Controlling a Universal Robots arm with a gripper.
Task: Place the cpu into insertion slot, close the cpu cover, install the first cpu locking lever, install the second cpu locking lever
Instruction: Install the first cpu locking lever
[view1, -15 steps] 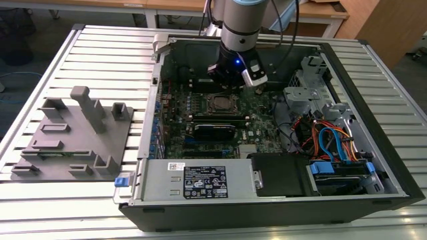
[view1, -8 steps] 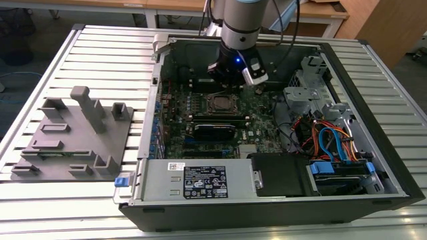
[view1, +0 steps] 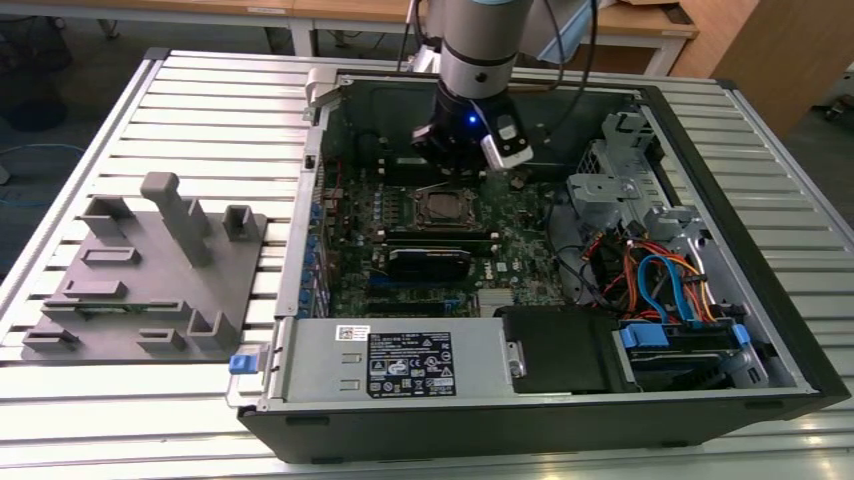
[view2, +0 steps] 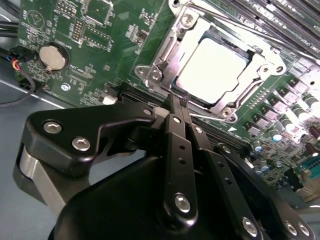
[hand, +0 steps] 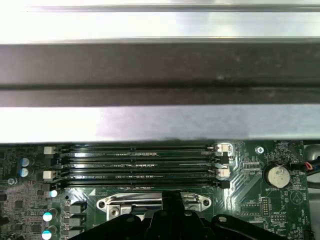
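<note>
The cpu (view2: 215, 67) lies flat in the insertion slot (view1: 441, 208) on the green board, its pale metal top showing. The cpu cover (view2: 162, 57) is down around it, framing the chip through its window. A thin metal lever rod (view2: 260, 32) runs along the socket's far side and another (view2: 215, 124) along the side nearest my fingers. My gripper (view2: 178, 102) is shut, its tips pressed together at the socket's edge, with nothing visible between them. In the exterior view the gripper (view1: 451, 172) hangs just behind the socket. The first wrist view shows the cover's tab (hand: 155, 202) just above my gripper (hand: 172, 210).
Long black memory slots (hand: 140, 165) run beside the socket, and a coin battery (view2: 52, 56) sits on the board. The case wall (hand: 160, 65) stands close behind. A grey power supply box (view1: 394, 360), cabled drive cage (view1: 667, 280) and grey fixture block (view1: 147, 280) lie around.
</note>
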